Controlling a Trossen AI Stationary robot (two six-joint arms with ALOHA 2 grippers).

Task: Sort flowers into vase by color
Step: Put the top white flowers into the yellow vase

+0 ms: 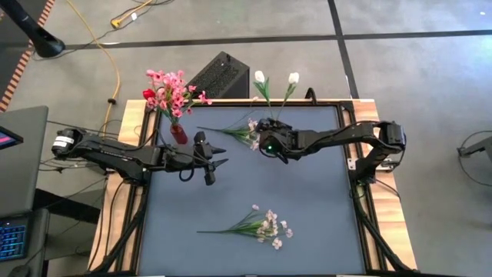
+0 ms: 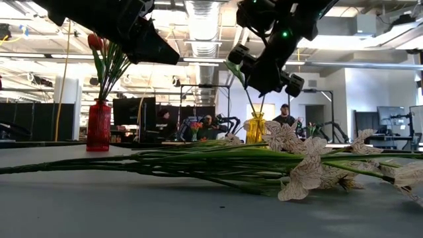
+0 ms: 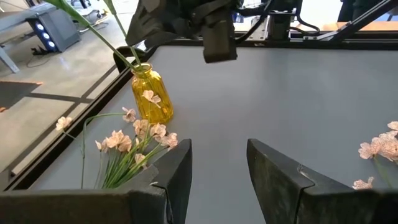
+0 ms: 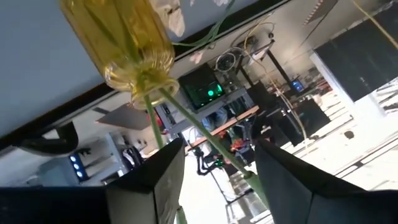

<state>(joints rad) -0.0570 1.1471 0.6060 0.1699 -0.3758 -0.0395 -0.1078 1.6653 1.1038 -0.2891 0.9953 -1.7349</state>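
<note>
Nearest the low camera: a pale spray [image 2: 301, 173] flat on the grey table [image 1: 307, 215], stems running off to the side, blossoms almost at the lens. Same spray [image 1: 261, 225] near the table's front edge from above, well apart from both arms, apparently awaiting its turn.

Second pale spray [image 1: 243, 131] lying near the back edge, just beside the yellow vase [image 3: 150, 94], heads toward the glass; probably the next pick.

Two white tulips [image 1: 277, 78] upright in the yellow vase, stems leaning apart. Right gripper [image 4: 214, 163] hanging directly over the vase mouth, fingers apart with a tulip stem [image 4: 205, 140] running between them but not pinched, consistent with a flower just let go into the vase.

Red vase [image 1: 178, 134] at the back left corner, holding pink blossoms [image 1: 175, 91] and a red bud [image 1: 148, 94], so colours grouped per vase.

Left gripper [image 3: 217, 165] hovering mid-table beside the red vase, fingers apart, nothing between them, pointed toward the yellow vase and the spray beside it.

No brand, label or readable writing visible on vases, arms or table.
</note>
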